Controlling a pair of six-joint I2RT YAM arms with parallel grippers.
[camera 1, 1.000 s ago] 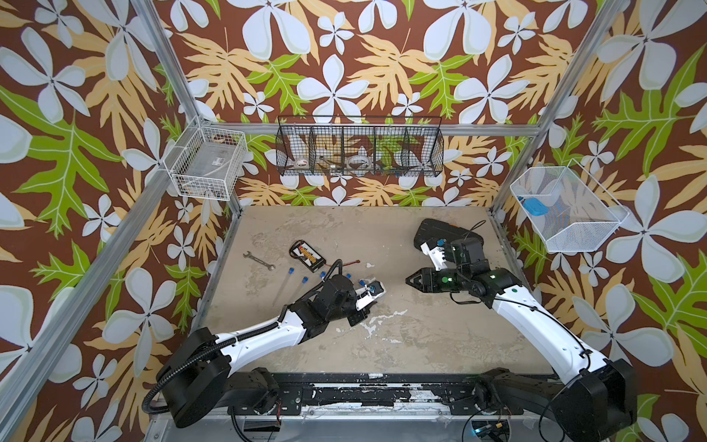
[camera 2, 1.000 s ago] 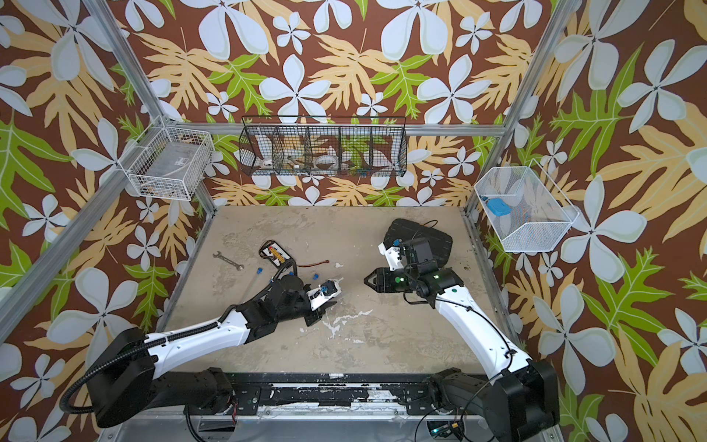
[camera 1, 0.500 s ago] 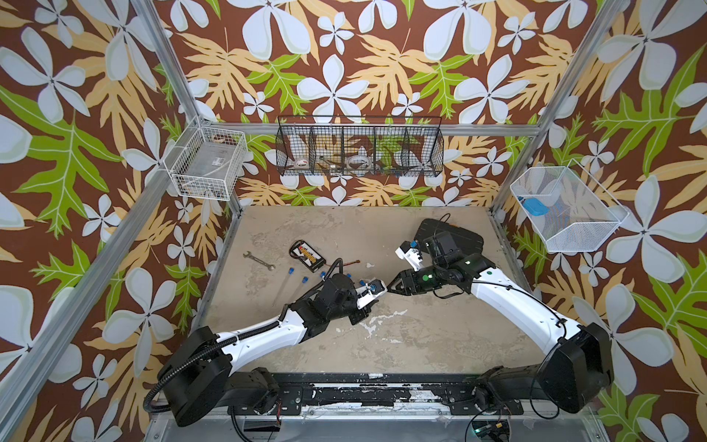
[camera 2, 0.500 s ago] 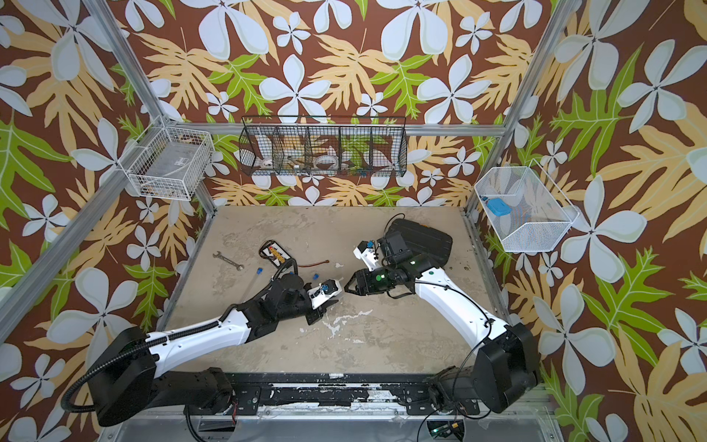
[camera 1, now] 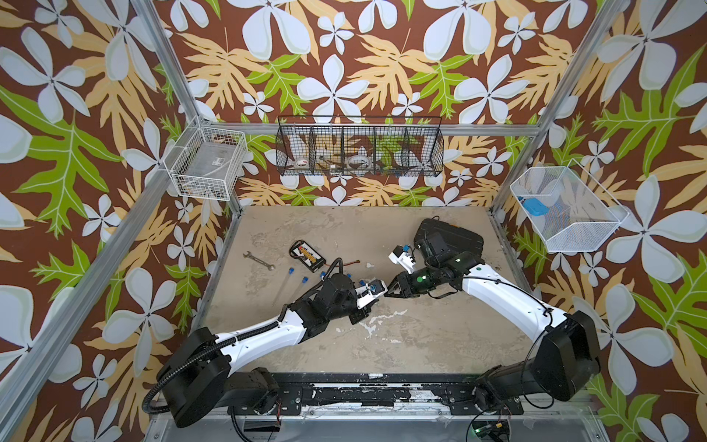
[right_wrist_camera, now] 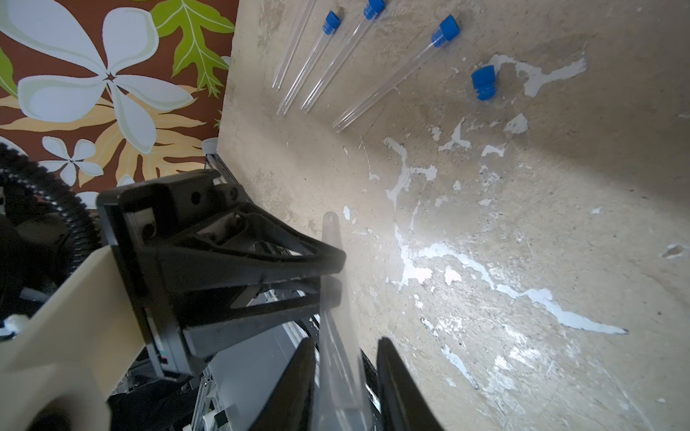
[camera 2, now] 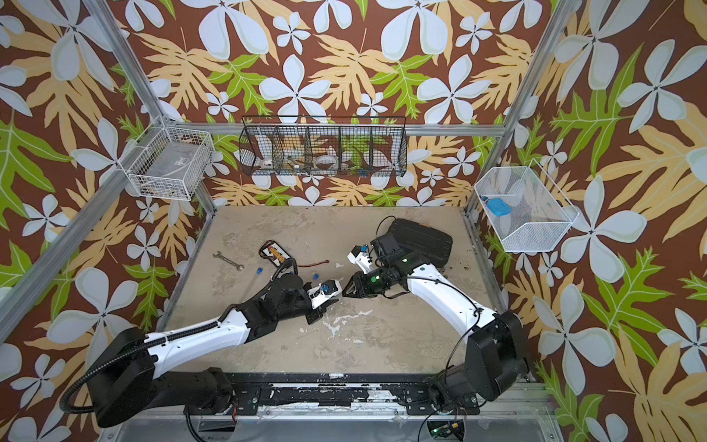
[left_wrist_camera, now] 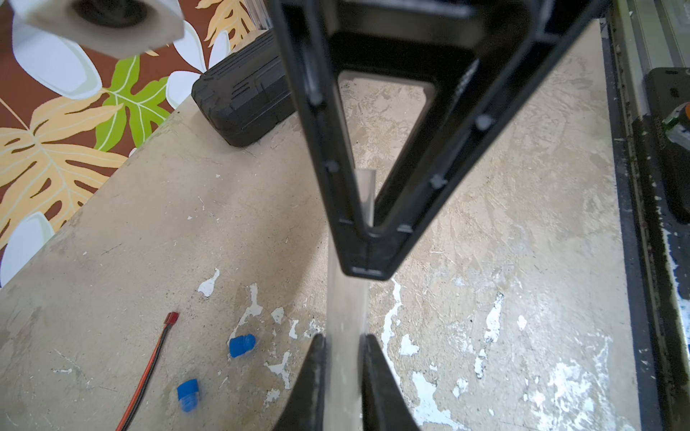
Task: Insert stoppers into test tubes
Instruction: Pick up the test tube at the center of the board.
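My left gripper (left_wrist_camera: 343,343) is shut on a clear test tube (left_wrist_camera: 345,309) and holds it above the table, mid-front. The tube's open end (left_wrist_camera: 366,186) reaches into my right gripper (right_wrist_camera: 345,347). The right jaws stand open on either side of it, one finger close against it and a narrow gap at the other. In a top view the two grippers meet tip to tip, left (camera 1: 378,299) and right (camera 1: 389,291). Several more test tubes (right_wrist_camera: 388,78) lie on the table, four with blue stoppers (right_wrist_camera: 444,31) in them. A loose stopper lies nearby.
A black case (camera 1: 455,237) sits at the back right behind my right arm. A wrench (camera 1: 259,261), a small black pack (camera 1: 307,255) and a red-black wire (left_wrist_camera: 149,362) lie at the left. Wire baskets (camera 1: 359,147) hang on the walls.
My right arm has swung left to the left gripper, and its jaws have narrowed around the tube's end. The left arm has held still with the tube.
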